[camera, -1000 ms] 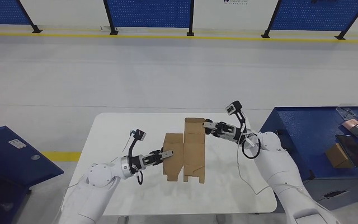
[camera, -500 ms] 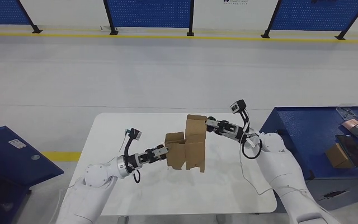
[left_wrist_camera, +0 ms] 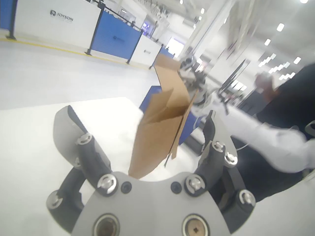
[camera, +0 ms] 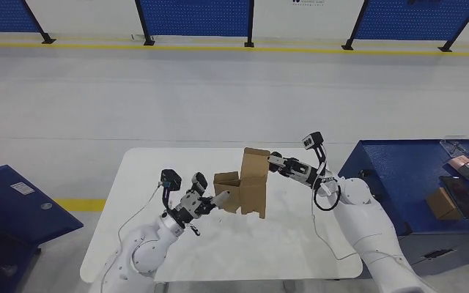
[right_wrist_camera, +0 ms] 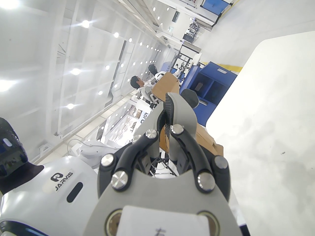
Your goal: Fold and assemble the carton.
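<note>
One brown carton half-open, upright, right claw clenched on its top flap, left claw released

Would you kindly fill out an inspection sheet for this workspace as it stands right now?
Surface: white table, bare around the carton.
Job's things: one brown carton, partly opened, flaps unfolded, standing tall over the table's middle; whether its lower edge touches the table cannot be told.
Clutter: nothing seen.
Grippers: right gripper shut on the carton's upper flap; left gripper open, fingers spread by the carton's lower side, not clamping it.
Cables: a dark cable loops at the right forearm; a thin cable runs along the left arm.
Surroundings: blue cabinet on one side, blue bin on the other; blue barrier panels and a yellow floor line beyond.
</note>
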Action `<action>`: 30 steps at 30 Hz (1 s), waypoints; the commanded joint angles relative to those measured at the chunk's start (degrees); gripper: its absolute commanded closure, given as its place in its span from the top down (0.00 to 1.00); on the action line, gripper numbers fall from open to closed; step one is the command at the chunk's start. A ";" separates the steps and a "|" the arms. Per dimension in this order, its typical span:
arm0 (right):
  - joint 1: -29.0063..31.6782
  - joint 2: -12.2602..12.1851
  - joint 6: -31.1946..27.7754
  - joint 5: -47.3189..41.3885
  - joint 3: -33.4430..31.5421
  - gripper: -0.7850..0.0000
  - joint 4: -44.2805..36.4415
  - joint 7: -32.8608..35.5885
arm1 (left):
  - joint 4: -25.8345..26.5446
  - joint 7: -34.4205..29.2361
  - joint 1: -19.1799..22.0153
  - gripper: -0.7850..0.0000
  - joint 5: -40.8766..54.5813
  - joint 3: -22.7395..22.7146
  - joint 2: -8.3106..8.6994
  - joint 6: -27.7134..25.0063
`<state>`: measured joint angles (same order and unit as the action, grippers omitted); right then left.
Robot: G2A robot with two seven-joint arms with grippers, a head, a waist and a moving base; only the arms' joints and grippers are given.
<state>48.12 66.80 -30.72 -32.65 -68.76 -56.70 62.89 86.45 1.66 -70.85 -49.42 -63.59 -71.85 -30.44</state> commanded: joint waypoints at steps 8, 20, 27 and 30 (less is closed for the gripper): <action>0.24 0.05 -1.40 3.13 0.24 0.00 -0.66 -2.85 | 3.65 0.75 -2.20 1.00 -11.78 2.99 0.10 -4.48; 1.86 0.43 -1.68 5.10 2.01 0.00 -2.53 -4.32 | 7.50 -6.81 -3.90 1.00 -5.45 4.94 0.64 -12.37; 3.35 1.00 -0.84 5.02 4.37 0.00 -4.32 -4.04 | 6.44 -8.59 -1.58 1.00 -4.23 7.86 0.09 -11.85; 3.92 1.15 0.31 3.71 5.04 0.00 -5.11 -2.62 | 5.58 -8.42 -0.60 1.00 -4.35 8.65 -0.16 -10.94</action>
<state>51.90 67.92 -30.80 -28.40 -63.87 -61.60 59.72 92.27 -6.87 -71.72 -53.71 -55.13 -71.94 -41.75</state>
